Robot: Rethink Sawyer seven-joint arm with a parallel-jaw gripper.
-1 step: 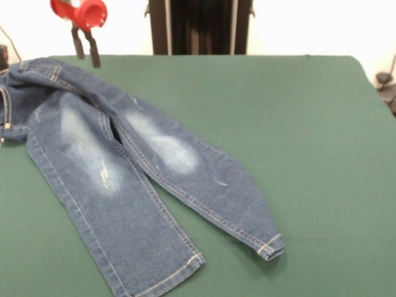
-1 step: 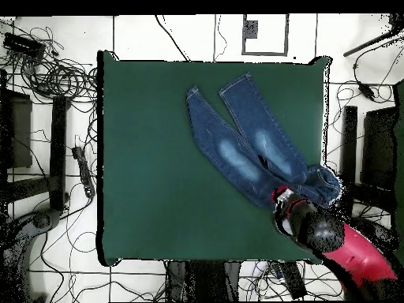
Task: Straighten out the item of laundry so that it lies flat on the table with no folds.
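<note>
The item of laundry (image 1: 124, 179), a small pair of blue jeans with pale faded thighs, lies at the left of the table (image 1: 297, 142) in the front view. Both legs run out flat towards the near edge, slightly apart. The waist end (image 1: 25, 93) is bunched and folded at the far left edge. My gripper (image 1: 88, 60) hangs well above the cloth behind the waist, open, with nothing between its two black fingers (image 1: 94, 52). From overhead the jeans (image 2: 252, 142) stretch diagonally, and the gripper (image 2: 282, 207) sits beside the crumpled waist (image 2: 322, 185) under the arm's red and black head.
The green table top (image 2: 166, 158) spreads wide to one side of the jeans. Cables and stands (image 2: 55, 79) lie on the floor around the table. A dark post (image 1: 201, 28) stands behind the table's far edge.
</note>
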